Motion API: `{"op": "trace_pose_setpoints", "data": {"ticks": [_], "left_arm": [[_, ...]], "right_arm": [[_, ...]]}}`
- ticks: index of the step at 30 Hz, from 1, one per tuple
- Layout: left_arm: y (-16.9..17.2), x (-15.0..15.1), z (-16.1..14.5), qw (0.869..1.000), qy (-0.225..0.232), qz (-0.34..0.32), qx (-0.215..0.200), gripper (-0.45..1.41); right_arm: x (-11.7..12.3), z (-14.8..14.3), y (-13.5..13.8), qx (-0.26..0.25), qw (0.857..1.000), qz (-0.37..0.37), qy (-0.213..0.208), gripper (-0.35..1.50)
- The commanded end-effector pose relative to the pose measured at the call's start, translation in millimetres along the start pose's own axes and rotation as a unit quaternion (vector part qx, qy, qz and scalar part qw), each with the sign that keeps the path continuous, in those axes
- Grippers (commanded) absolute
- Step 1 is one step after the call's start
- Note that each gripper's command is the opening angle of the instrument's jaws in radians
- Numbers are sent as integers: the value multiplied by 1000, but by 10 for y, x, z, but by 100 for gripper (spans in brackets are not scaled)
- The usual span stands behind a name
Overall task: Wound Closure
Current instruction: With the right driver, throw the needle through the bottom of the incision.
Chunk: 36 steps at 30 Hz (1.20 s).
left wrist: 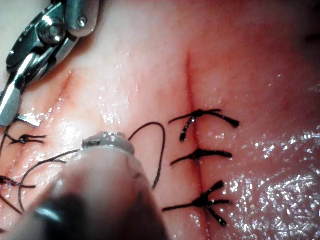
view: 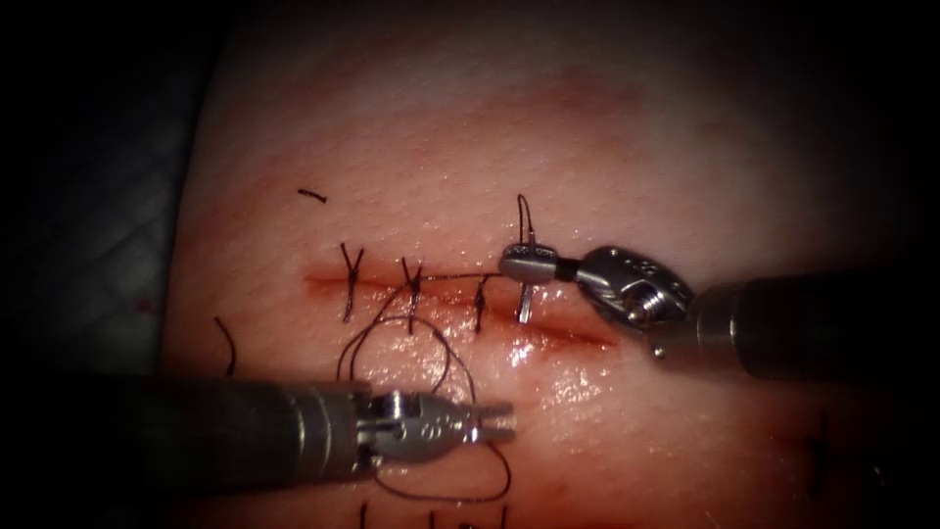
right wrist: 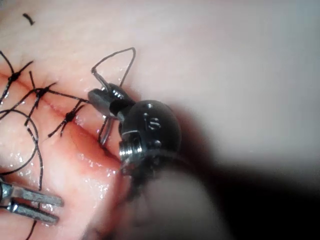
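The cut runs left to right across the tissue, with three tied stitches on its left and middle stretch. Right of them, my right tool is shut on the curved needle near mid-curve. The needle stands across the cut, its lower end at the cut's near edge; I cannot tell whether it is in the tissue. A taut thread runs from the stitches to these jaws. Below the cut, my left tool is slightly open, holding nothing, with loose thread loops around it.
Cut ends of thread lie on the tissue above and left of the stitches. Red fluid wets the cut's near lip. A second stitched cut lies near the left tool. Dark cloth borders the tissue's left edge.
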State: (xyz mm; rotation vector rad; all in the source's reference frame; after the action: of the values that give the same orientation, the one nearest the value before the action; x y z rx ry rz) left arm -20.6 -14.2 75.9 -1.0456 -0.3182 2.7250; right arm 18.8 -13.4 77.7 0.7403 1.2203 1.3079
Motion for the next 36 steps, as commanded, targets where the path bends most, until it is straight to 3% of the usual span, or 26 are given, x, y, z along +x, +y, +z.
{"op": "trace_pose_setpoints", "data": {"ticks": [1, 11, 19, 25, 36], "left_arm": [[4, -1, 8, 1000, -3, 1, -2, -1], [3, -4, 6, 1000, -2, 0, -3, -1], [-8, -13, 12, 1000, 1, -3, -6, -1], [-13, -18, 14, 1000, 1, -3, -6, -1], [-12, -19, 14, 1000, 2, -2, -7, -1]], "right_arm": [[-10, 11, -3, 8, 999, 38, -5, -35], [-31, 13, -33, 56, 981, 182, -23, -35], [-42, 24, -49, 107, 964, 242, -39, -35], [-49, 21, -59, 119, 933, 334, -67, -35], [-61, 24, -76, 141, 891, 419, -102, -35]]}}
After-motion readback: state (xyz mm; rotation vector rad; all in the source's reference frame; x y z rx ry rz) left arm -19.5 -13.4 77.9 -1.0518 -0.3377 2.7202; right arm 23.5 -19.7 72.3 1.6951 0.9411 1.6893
